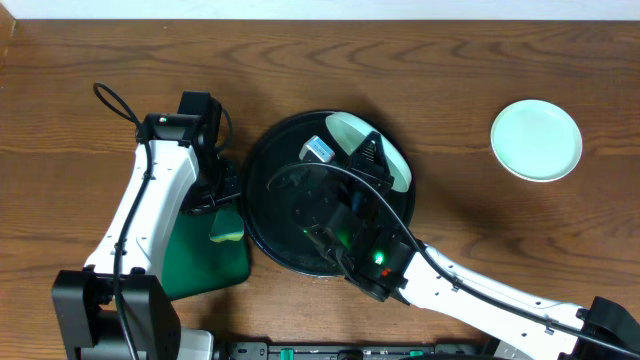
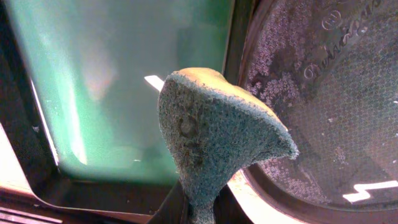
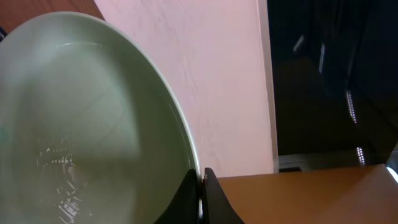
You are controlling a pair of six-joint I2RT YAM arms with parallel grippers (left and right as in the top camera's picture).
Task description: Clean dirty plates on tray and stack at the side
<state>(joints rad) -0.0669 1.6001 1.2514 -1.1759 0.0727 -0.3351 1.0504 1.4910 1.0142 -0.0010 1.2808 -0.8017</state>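
plate (image 3: 93, 124) pinched at rim by right gripper (image 3: 201, 186), tilted over tray (image 1: 268, 200); sponge (image 2: 211, 137) clamped in left gripper (image 2: 198, 211); release step likely, next letting go of sponge over green tray

The table (image 1: 450, 60) is seen in warm brown, streaked with a dark, wavy wood grain. The round tray (image 1: 262, 215) is finished in glossy black; in the left wrist view a fine honeycomb pattern is shown on it, mottled with whitish speckles. A pale mint tint, close to white, is carried by the plate at the right (image 1: 536, 140), and the same pale green by the plate above the tray (image 1: 345, 126). The sponge (image 1: 227, 228) is coloured yellow on one face and blue-green on the rough one. The rectangular tray (image 1: 195, 260) is deep green. The left arm (image 1: 150, 200) and right arm (image 1: 480, 295) are finished in white with black joints.
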